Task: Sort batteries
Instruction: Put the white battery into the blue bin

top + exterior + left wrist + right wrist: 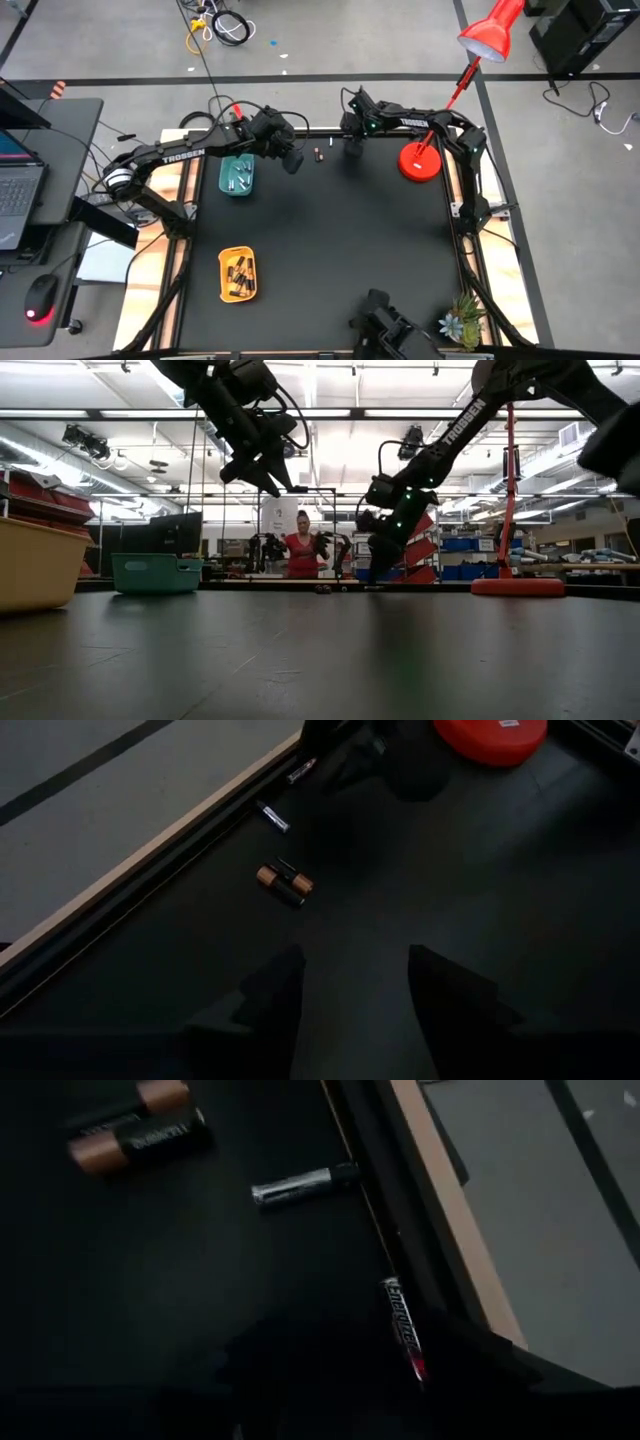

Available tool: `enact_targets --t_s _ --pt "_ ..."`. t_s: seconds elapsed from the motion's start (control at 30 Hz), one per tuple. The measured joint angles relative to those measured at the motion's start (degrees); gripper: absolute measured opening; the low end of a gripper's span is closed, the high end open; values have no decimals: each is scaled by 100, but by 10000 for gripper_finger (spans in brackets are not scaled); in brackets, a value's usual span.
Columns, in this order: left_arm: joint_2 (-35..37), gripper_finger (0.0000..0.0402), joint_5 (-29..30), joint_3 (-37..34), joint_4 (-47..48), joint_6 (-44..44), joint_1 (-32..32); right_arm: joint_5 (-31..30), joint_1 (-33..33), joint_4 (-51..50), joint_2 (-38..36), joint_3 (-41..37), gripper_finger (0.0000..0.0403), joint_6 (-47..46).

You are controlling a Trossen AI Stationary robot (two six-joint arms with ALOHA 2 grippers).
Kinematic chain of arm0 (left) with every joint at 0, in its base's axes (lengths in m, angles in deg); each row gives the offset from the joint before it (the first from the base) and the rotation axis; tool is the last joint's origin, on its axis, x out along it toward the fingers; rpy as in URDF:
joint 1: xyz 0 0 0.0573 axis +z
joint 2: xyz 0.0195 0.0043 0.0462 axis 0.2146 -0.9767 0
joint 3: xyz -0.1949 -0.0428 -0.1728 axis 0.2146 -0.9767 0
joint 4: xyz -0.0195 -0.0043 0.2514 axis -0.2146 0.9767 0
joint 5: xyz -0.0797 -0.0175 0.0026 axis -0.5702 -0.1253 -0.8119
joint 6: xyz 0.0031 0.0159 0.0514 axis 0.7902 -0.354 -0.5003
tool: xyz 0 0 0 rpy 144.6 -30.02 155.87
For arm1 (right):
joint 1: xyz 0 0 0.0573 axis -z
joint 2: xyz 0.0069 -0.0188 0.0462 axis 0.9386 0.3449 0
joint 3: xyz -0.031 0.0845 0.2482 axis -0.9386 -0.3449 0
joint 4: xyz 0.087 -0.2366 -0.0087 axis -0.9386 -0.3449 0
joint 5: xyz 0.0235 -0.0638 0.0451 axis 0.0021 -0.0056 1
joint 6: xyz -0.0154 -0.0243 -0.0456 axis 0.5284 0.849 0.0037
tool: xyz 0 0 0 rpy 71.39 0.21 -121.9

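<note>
Several loose batteries lie on the black table near its far edge. Two copper-and-black batteries [285, 883] lie side by side, a silver battery [303, 1183] lies beside the edge rail, and a thin black-and-red battery [403, 1325] lies along the rail. My right gripper [395, 1355] is low over the thin battery, open, with a finger on each side. My left gripper [350, 985] hovers open above the table, left of the pair. The teal tray [237, 175] and the yellow tray [237, 273] each hold batteries. My right gripper comes down from above at the thin black-and-red battery [400, 1305], which lies flat on the table along the far rail. Its fingers [270, 1355] stand on either side of the battery; I cannot tell whether they touch it.
A red lamp base [420, 162] stands at the far right, close to the right arm. The raised rail [370, 1190] runs along the far edge. A small plant [462, 325] sits at the near right corner. A person [302, 555] stands beyond the table. The table's middle is bare.
</note>
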Motion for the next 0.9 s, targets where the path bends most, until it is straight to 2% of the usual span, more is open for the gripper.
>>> enact_targets --t_s 0.37,0.53,0.7,0.9 --pt "0 186 0 0 17 -2 0 -153 -34 -65 228 31 223 -96" --pt "2 186 0 0 56 -13 0 -309 -110 -365 221 107 204 -172" --pt "2 186 0 0 125 -77 0 -218 -186 -551 68 70 183 -438" --pt "4 186 2 0 256 -158 0 -187 -212 -454 -203 72 188 -882"
